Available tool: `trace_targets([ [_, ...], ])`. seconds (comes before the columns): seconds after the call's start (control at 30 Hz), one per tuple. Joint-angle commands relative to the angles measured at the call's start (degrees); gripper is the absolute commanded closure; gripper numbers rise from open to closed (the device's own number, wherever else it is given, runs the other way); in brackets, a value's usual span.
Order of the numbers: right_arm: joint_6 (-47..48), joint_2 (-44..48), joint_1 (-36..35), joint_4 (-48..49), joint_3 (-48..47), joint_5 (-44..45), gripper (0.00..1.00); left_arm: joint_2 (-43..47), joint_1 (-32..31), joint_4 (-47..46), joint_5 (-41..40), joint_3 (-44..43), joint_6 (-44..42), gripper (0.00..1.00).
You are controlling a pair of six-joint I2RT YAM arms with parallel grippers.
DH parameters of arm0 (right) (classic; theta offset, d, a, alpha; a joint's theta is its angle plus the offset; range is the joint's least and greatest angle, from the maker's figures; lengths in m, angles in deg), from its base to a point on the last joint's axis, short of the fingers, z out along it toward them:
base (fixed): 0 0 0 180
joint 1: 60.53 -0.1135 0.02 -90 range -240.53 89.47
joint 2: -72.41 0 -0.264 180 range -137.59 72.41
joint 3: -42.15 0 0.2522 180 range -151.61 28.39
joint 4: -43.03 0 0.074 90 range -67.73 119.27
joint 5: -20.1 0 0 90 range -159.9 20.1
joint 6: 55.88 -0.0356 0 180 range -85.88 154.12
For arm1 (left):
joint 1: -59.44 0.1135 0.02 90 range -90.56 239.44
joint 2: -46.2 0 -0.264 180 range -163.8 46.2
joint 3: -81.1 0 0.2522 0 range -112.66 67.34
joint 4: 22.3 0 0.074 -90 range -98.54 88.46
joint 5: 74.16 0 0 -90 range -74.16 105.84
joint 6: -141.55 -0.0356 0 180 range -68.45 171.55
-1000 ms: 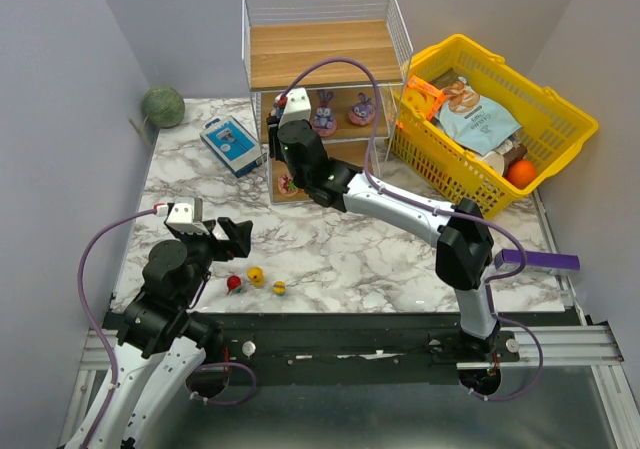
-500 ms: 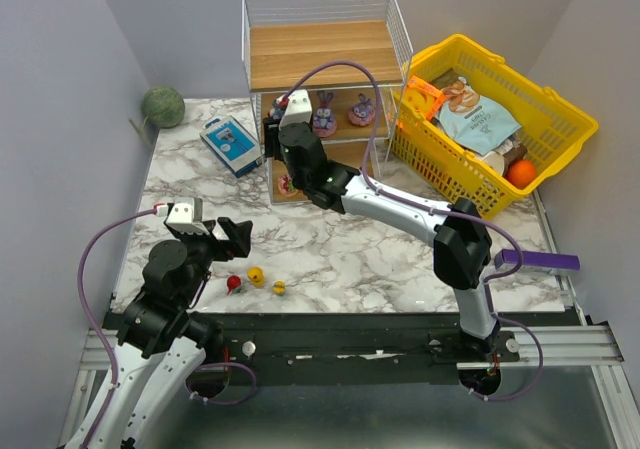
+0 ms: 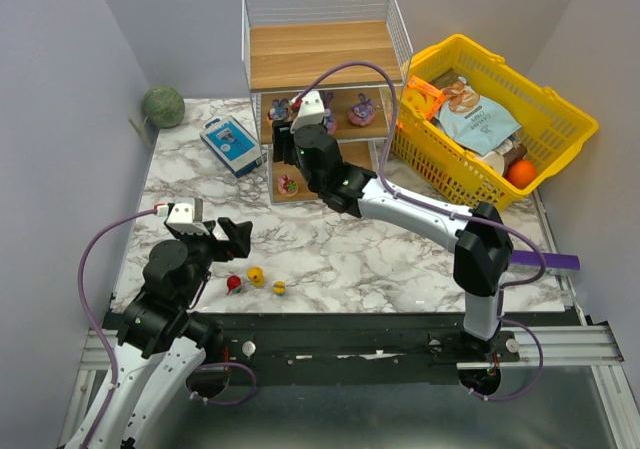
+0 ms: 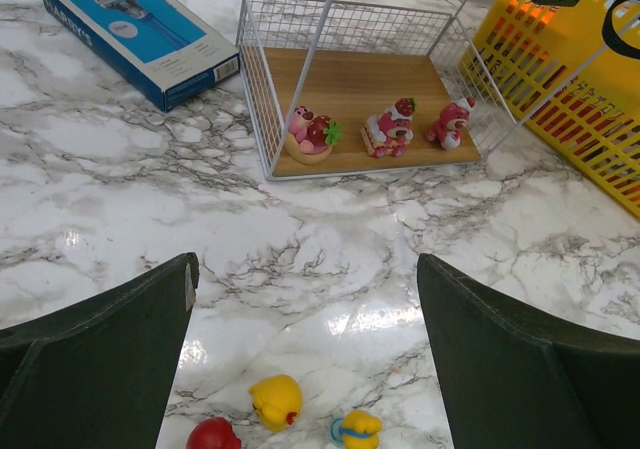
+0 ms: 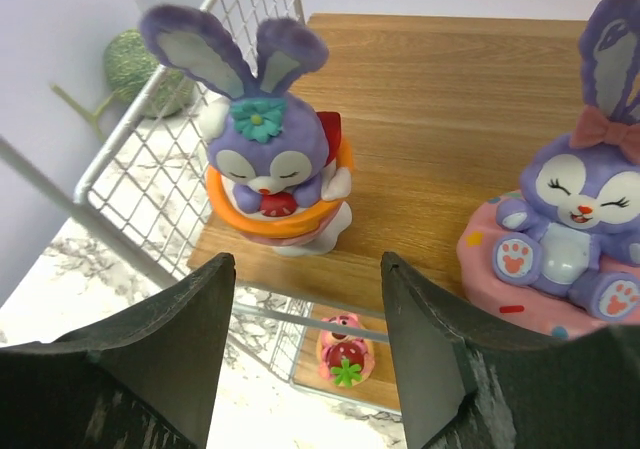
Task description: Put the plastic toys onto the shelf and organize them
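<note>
At twelve o'clock on the marble table (image 3: 350, 249) stood the three-tier shelf of white wire mesh and light wooden boards (image 3: 320, 54), and all of the last second's change happened there. The right gripper (image 5: 305, 269), reaching into the left end of the middle tier, had spread its jaws and shifted a little toward three o'clock in the top view. Its fingers stood apart, released, with nothing between them.

The left gripper (image 4: 305, 267) had not moved. It hung fully spread and empty above the table's seven o'clock corner.

Just ahead of the right fingers, the purple bunny-eared plastic figurine with an orange ring round its middle (image 5: 270, 164) stood upright on the board, touching neither finger. At its three o'clock in the wrist view sat a second purple bunny on a pink base (image 5: 575, 209). On the lowest board three pink-red cake-like toys (image 4: 388, 129) stood in a row.

Still on the marble, under the left gripper, lay a small red-topped figurine (image 4: 213, 435) and two yellow ones (image 4: 276, 401).

That bunny's placement looked finished, so the right arm seemed free to back out. The three toys on the table appeared to be what was left, and the left arm was nearest them.
</note>
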Motion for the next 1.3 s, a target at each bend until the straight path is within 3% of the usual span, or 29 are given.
trace_targets([
  [0.0, 1.6, 4.6, -0.5, -0.4, 2.4, -3.4, 0.32, 0.3, 0.3, 0.4, -1.5, 0.2, 0.1, 0.01],
  [0.53, -4.2, 24.4, -1.2, -6.4, 16.6, -13.3, 0.30, 0.0, 0.3, 0.4, -1.2, 0.3, 0.2, 0.01],
  [0.77, -12.4, 36.3, -1.1, -11.5, 32.4, -13.0, 0.25, 0.8, 0.3, 0.2, -0.9, 0.4, 0.1, 0.01],
  [0.97, -18.0, 43.1, -1.8, -13.1, 47.4, -18.4, 0.25, -0.1, 0.3, 0.0, -0.2, 0.4, -0.2, 0.01],
  [1.1, -20.1, 45.3, -9.8, -6.4, 57.0, -12.1, 0.26, -0.5, 0.3, 0.0, -0.3, 0.3, -0.1, 0.01],
  [1.27, -26.4, 39.0, -23.8, -4.0, 57.3, -2.5, 0.26, -0.4, 0.3, 0.2, -1.0, 0.3, 0.2, 0.01],
])
